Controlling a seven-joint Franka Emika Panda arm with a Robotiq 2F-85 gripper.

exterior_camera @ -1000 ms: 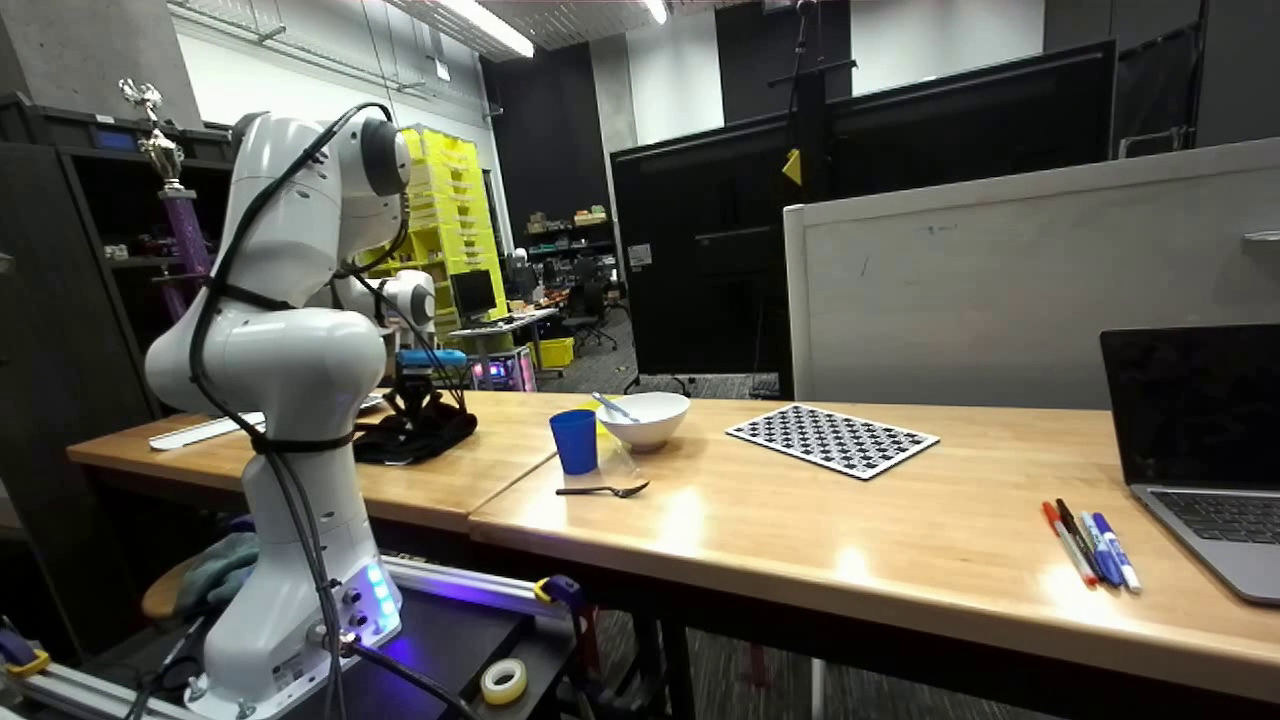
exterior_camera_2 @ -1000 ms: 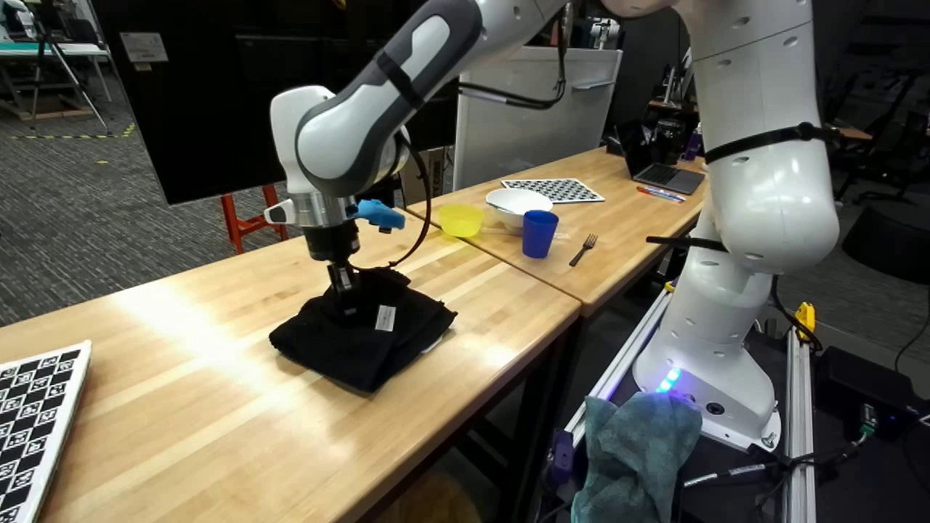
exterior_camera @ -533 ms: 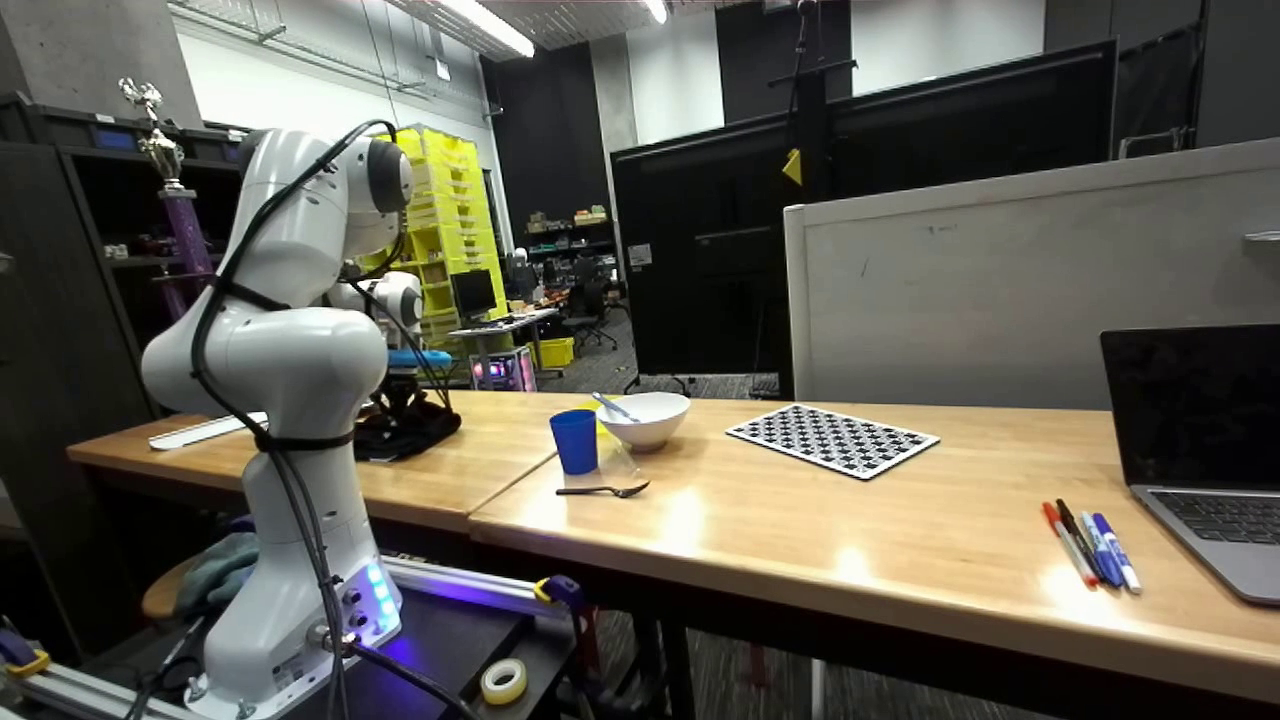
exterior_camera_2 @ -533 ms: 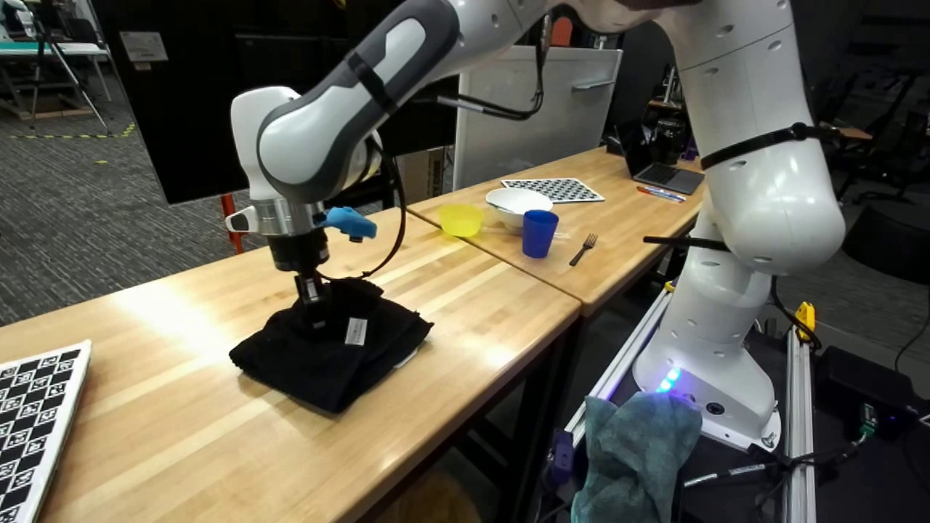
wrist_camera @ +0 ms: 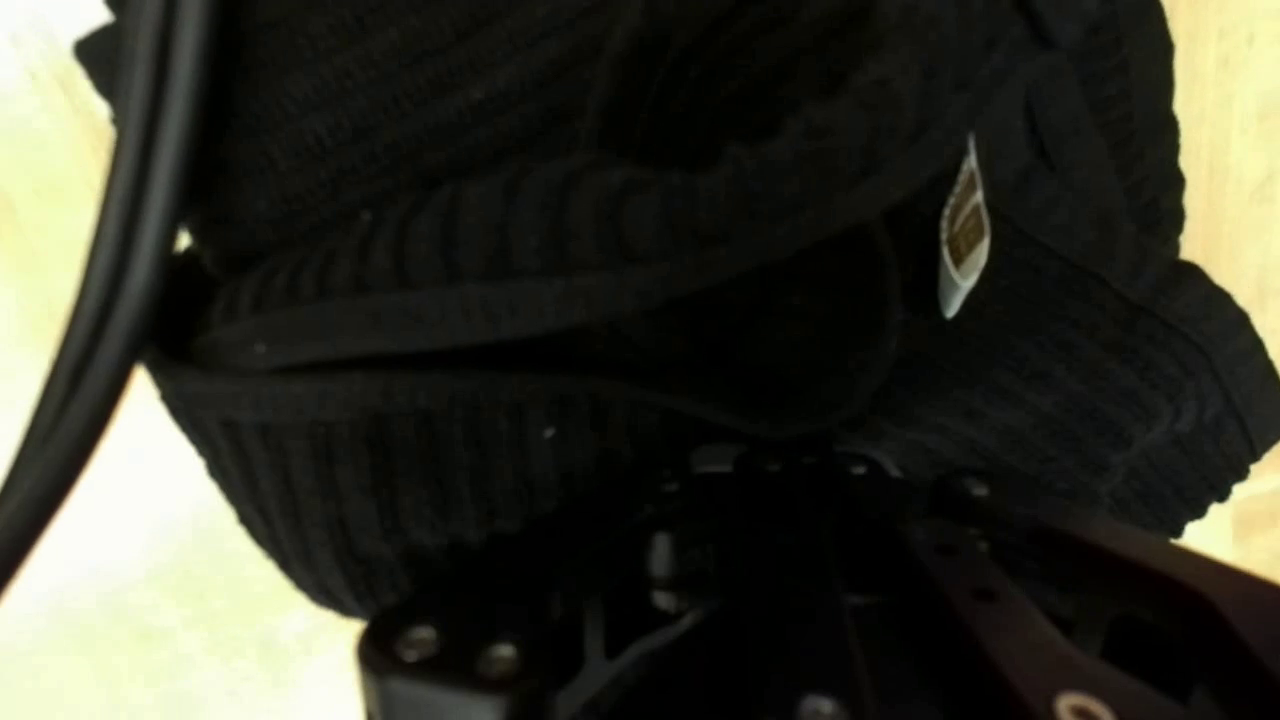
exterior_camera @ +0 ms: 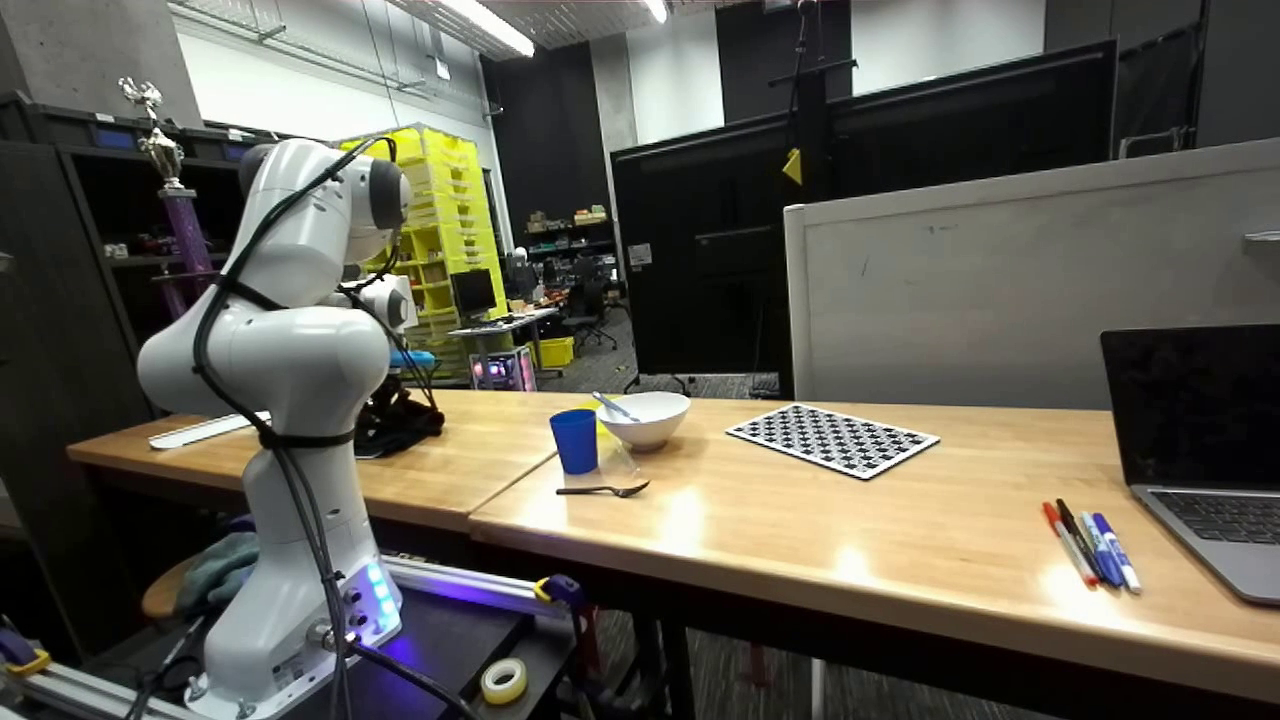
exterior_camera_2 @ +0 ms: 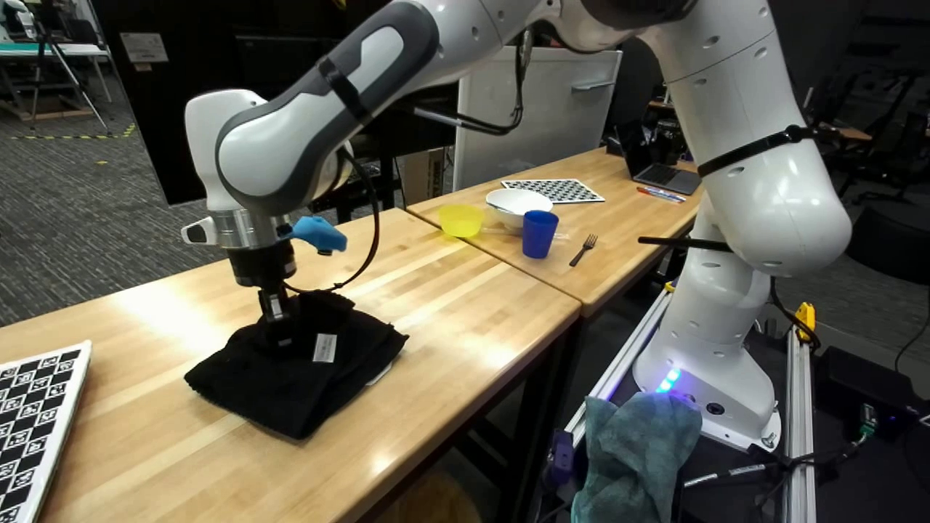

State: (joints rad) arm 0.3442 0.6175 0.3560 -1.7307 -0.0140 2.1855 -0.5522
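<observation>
A black ribbed cloth, folded, lies on the wooden table in an exterior view, with a small white tag on it. It also shows, partly hidden behind the arm, in an exterior view. In the wrist view the cloth fills most of the picture and its tag stands edge-on at the right. My gripper points down into the cloth's upper side. In the wrist view the dark fingers are together against the cloth; the pinched fold is too dark to make out.
A blue cup, white bowl, yellow bowl and fork stand on the adjoining table. A patterned board lies near the cloth, another farther off. A laptop and pens are beyond.
My gripper and the black cloth have moved together across the table, leftward and nearer the camera in an exterior view, toward the patterned board. The cups, bowls and fork have not moved.
</observation>
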